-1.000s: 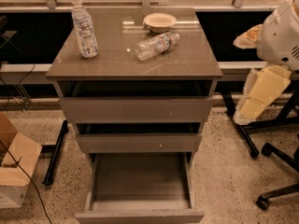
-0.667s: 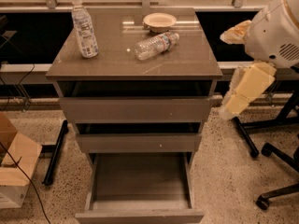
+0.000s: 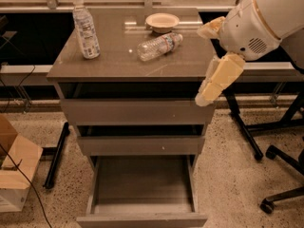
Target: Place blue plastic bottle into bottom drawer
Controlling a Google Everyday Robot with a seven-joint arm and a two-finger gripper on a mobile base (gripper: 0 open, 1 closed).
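The blue plastic bottle [image 3: 86,28] stands upright at the back left of the cabinet top, white cap up, pale label around its body. The bottom drawer [image 3: 141,219] is pulled out, and its grey interior holds nothing. My gripper [image 3: 203,66] hangs at the cabinet's right front corner, above the top, and is empty. Its two cream fingers [image 3: 219,78] are spread apart. It is far to the right of the bottle.
A clear ribbed bottle [image 3: 159,45] lies on its side mid-top. A small pale bowl [image 3: 162,20] sits behind it. The two upper drawers [image 3: 137,111] are slightly ajar. A cardboard box [image 3: 13,169] stands on the floor at left, chair legs [image 3: 280,175] at right.
My arm and gripper have moved left, from well right of the cabinet to its right front corner. The bottles, bowl and drawers have not moved.
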